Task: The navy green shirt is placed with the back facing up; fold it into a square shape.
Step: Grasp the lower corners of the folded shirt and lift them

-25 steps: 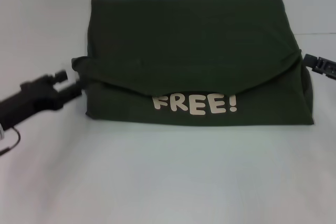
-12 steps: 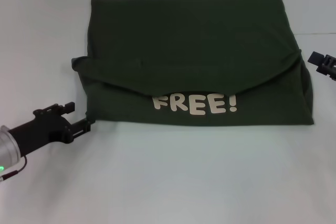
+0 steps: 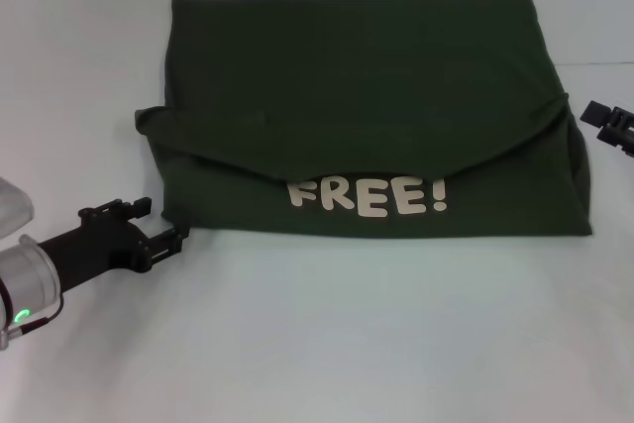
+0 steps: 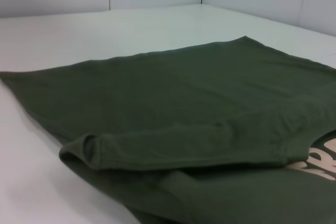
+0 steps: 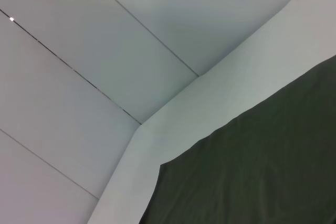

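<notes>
A navy green shirt [image 3: 367,106] was shown lying on a white table [image 3: 327,334], partly folded into a broad rectangle, its far portion laid over the near one so that a strip with cream "FREE!" lettering [image 3: 369,196] stayed uncovered along the near edge. The left end effector [image 3: 168,240] was placed low at the shirt's near left corner, apparently just off the cloth, its fingers parted and nothing held. The right end effector [image 3: 606,124] was seen just beside the right edge; whether it was open or clenched could not be told. The fabric was judged light, soft and limp, likely to sag and crease when lifted. Doubled edges and corners were judged the best places for pinching.
</notes>
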You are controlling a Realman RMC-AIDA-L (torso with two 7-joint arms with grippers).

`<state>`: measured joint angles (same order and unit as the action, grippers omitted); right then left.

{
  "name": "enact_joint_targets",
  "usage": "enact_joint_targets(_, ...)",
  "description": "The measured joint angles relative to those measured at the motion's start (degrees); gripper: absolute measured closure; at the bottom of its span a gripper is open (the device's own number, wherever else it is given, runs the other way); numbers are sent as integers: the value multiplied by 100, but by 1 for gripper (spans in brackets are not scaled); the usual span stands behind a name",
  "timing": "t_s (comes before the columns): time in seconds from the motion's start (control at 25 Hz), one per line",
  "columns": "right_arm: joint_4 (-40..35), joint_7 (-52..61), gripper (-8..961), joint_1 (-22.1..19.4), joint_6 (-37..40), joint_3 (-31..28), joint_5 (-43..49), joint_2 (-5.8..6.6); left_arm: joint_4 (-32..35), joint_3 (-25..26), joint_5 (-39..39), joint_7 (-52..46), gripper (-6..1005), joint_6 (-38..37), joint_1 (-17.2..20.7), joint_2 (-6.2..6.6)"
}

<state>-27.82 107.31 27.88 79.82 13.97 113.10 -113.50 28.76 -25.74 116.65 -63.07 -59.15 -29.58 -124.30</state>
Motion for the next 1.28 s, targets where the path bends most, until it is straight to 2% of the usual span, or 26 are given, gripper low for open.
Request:
enact_joint_targets(0.44,50,-4,206,-47,-80,-30,1,-42,-64,-219,30,19,329,29,-116,7)
enact_joint_targets(0.8,50,-48,207,-105,-94,-52,0,-59,-1,-280,39,22,328,-333,-82,-6)
enact_joint_targets(1.2,49,-53,207,-150,-126,-53,1,-67,18,-292,42,0,333,-187,-118,7)
enact_joint_targets(1.28,49,-53,207,-150,-126,-53,1,-67,32,-292,43,-13,407,-147,-136,11)
